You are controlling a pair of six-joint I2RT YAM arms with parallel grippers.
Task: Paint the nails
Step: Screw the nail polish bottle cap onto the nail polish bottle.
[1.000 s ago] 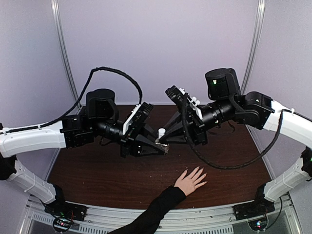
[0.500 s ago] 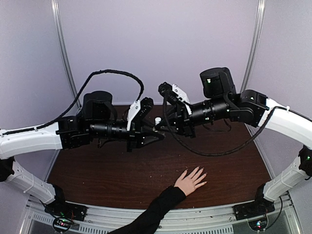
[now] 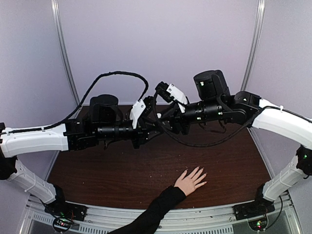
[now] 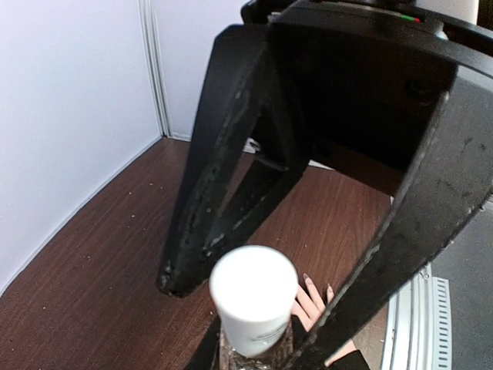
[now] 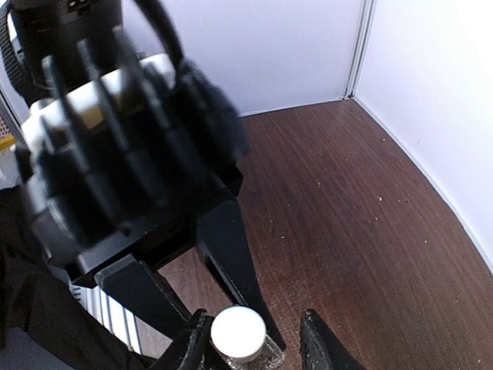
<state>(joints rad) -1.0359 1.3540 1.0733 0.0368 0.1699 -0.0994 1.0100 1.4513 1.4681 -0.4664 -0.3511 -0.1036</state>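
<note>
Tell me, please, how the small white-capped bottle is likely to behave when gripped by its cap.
The bottle looks small, so probably light. Its smooth round white cap may slip or turn in a flat grip. The narrow body, pinched in the left gripper, may be glass: fragile, and apt to tip.

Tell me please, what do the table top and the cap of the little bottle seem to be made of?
The table top: dark brown wood or wood-look laminate, matt; fine grain lines run along it. The cap of the bottle: probably plastic, plain white and smooth, with a soft sheen.
</note>
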